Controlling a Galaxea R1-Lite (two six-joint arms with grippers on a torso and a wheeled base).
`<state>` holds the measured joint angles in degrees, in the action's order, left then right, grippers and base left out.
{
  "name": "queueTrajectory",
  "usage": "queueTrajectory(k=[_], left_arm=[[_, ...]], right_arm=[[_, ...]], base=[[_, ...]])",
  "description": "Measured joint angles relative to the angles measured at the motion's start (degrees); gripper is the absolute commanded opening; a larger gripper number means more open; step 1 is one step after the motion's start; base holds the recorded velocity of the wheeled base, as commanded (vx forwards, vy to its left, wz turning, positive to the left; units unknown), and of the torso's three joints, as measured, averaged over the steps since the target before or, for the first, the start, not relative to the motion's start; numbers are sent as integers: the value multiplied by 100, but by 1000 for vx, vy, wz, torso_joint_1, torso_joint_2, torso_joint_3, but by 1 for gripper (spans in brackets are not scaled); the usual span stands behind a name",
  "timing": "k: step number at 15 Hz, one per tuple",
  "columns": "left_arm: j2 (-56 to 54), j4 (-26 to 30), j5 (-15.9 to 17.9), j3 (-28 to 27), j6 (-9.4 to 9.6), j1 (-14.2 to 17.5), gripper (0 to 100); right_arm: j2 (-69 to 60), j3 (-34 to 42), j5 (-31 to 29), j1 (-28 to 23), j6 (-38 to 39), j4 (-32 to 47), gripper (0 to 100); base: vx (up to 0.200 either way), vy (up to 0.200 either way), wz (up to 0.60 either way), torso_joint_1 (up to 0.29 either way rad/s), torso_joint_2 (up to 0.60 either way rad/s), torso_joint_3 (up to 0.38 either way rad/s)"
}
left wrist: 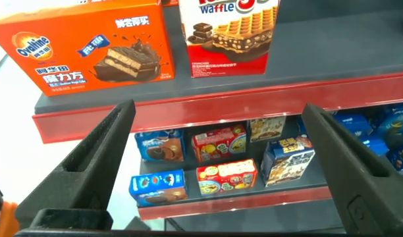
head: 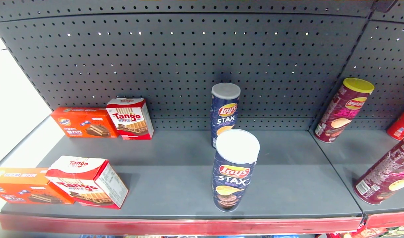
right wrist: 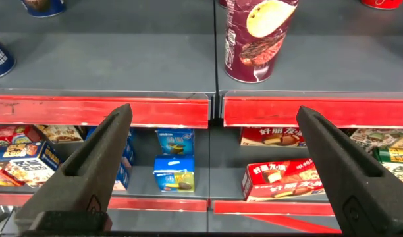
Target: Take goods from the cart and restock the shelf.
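Shelf (head: 175, 178), part-stocked, straight ahead of both arms: left gripper (left wrist: 218, 106), spread wide and empty, faces the orange box (left wrist: 89, 46); right gripper (right wrist: 213, 110), likewise empty, faces the upright maroon can (right wrist: 257, 36).

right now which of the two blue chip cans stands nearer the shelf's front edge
The blue can with the white lid: it stands close to the red front strip. The grey-lidded blue can stands behind it, near the pegboard back.
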<state>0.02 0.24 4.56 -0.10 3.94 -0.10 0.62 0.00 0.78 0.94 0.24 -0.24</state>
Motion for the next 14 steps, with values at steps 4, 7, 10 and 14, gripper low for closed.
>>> queueTrajectory(k=[4,7,10,14], left_arm=[[0,2,-11,0,-4,0,100],[0,-2,-13,5,-49,5,100],[0,2,-18,2,-50,0,100],[0,0,-10,0,-22,0,100]], right_arm=[[0,0,0,0,2,0,100],[0,0,-2,7,2,6,100],[1,0,0,-4,0,0,100],[1,0,-2,0,-2,0,100]], base=[[0,-100,0,4,0,1],[0,0,0,0,0,0],[0,0,0,0,0,0],[-100,0,0,1,-2,2]])
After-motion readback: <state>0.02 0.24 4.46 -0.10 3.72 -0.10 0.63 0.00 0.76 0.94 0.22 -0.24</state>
